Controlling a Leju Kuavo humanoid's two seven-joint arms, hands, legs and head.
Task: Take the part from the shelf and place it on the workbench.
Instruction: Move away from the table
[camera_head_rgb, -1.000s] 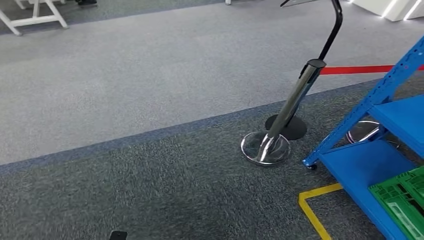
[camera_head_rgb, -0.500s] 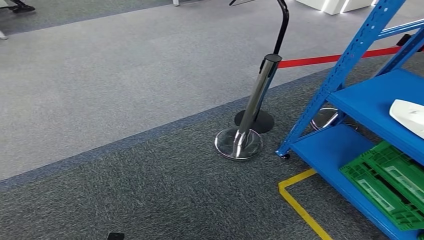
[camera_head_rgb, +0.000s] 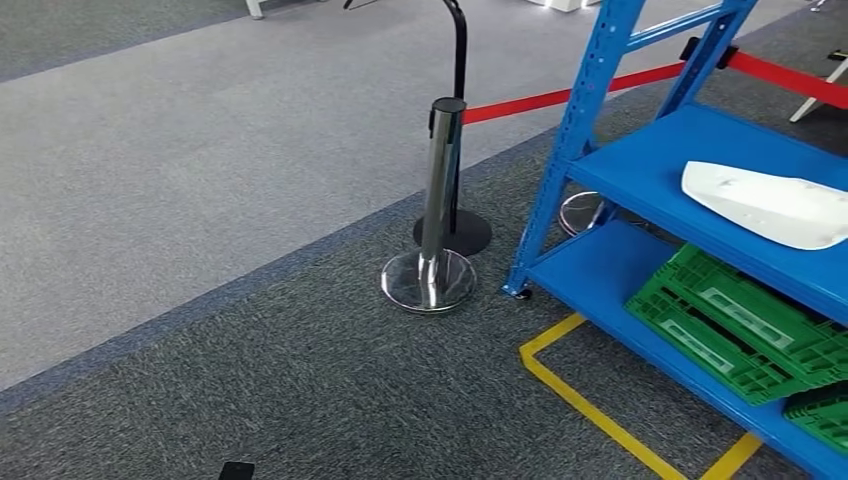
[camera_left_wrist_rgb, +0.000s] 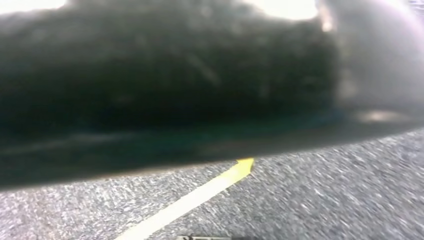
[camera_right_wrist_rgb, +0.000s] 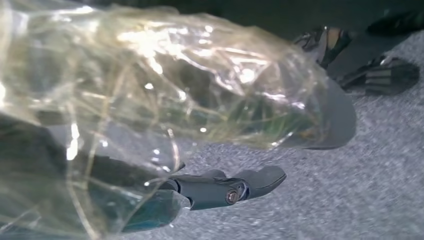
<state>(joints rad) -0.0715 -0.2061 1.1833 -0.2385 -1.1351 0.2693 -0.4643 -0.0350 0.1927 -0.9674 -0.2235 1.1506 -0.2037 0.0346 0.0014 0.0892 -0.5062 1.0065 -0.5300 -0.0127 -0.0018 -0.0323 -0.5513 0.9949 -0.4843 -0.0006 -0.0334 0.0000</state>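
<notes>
Head view looks down at shelf (camera_head_rgb: 640, 170) — wrist views hang close over carpet (camera_right_wrist_rgb: 380, 165).

Shelf (camera_head_rgb: 640, 170) sits around 2 o'clock with the part (camera_head_rgb: 770, 205) lying on its upper level, crates (camera_head_rgb: 740, 330) on the level below. Barrier post (camera_head_rgb: 435, 215) stands left of it, probably not touching.

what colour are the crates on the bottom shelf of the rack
Green crates, lying on the blue rack; clearest in the head view.
</notes>
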